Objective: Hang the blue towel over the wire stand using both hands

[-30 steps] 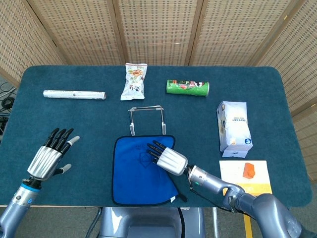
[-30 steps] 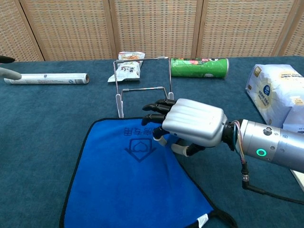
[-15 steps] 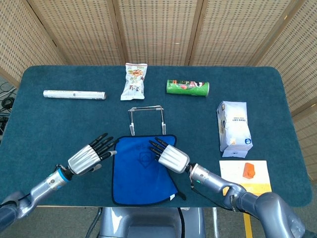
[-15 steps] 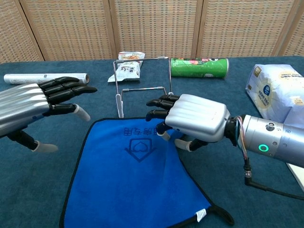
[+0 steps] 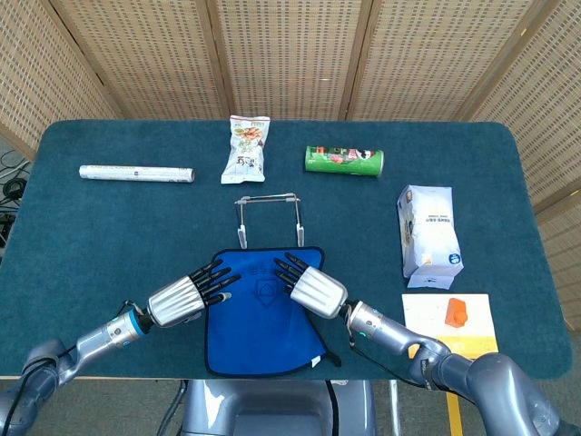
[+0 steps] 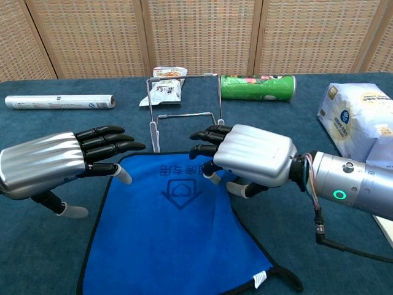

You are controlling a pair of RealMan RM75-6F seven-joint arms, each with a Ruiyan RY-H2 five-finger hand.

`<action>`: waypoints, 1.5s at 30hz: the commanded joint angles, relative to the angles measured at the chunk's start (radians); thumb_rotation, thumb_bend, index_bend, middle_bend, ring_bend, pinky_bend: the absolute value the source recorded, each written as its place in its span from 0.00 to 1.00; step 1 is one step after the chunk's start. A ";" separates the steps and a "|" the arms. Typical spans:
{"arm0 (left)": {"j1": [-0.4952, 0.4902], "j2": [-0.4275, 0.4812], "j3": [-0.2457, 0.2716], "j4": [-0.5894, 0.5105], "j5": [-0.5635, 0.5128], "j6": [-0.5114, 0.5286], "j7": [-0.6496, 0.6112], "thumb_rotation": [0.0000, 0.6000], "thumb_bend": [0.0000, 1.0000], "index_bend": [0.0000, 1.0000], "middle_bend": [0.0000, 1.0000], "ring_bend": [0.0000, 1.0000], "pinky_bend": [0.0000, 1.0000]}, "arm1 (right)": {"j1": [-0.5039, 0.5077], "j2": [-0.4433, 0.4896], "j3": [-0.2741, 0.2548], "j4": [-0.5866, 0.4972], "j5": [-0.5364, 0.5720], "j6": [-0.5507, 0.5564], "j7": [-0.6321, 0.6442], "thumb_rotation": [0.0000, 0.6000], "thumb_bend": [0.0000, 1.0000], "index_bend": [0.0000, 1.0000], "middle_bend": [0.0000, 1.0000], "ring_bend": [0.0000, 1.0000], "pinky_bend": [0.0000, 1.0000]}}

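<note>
The blue towel [image 5: 259, 313] [image 6: 175, 227] lies flat on the table's near edge, its far edge just short of the wire stand [image 5: 269, 218] [image 6: 184, 117]. My left hand [image 5: 186, 295] [image 6: 58, 163] hovers palm down at the towel's far left corner, fingers spread and holding nothing. My right hand [image 5: 309, 286] [image 6: 249, 153] sits palm down over the towel's far right corner, fingers extended toward the stand, thumb tucked below. The towel's edge shows between its thumb and index finger.
Behind the stand lie a snack bag [image 5: 246, 148], a green can [image 5: 344, 161] on its side and a foil roll [image 5: 136, 173]. A white pouch [image 5: 428, 232] and a paper sheet with an orange piece [image 5: 451, 320] are at the right.
My left hand swept in from the far left to the towel's left corner. My right hand stayed in place. The towel stayed flat.
</note>
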 commanded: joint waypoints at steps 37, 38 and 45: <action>-0.064 -0.090 0.090 0.031 -0.077 -0.055 -0.012 1.00 0.32 0.34 0.00 0.00 0.00 | -0.002 0.008 0.001 -0.024 0.012 -0.004 -0.013 1.00 0.52 0.61 0.21 0.05 0.11; -0.064 -0.091 0.091 0.031 -0.079 -0.056 -0.012 1.00 0.34 0.34 0.00 0.00 0.00 | -0.002 0.008 0.001 -0.025 0.012 -0.004 -0.013 1.00 0.52 0.61 0.21 0.05 0.11; -0.060 -0.094 0.091 0.030 -0.095 -0.051 -0.022 1.00 0.46 0.38 0.00 0.00 0.00 | -0.003 0.009 -0.001 -0.028 0.014 -0.007 -0.011 1.00 0.52 0.61 0.21 0.05 0.11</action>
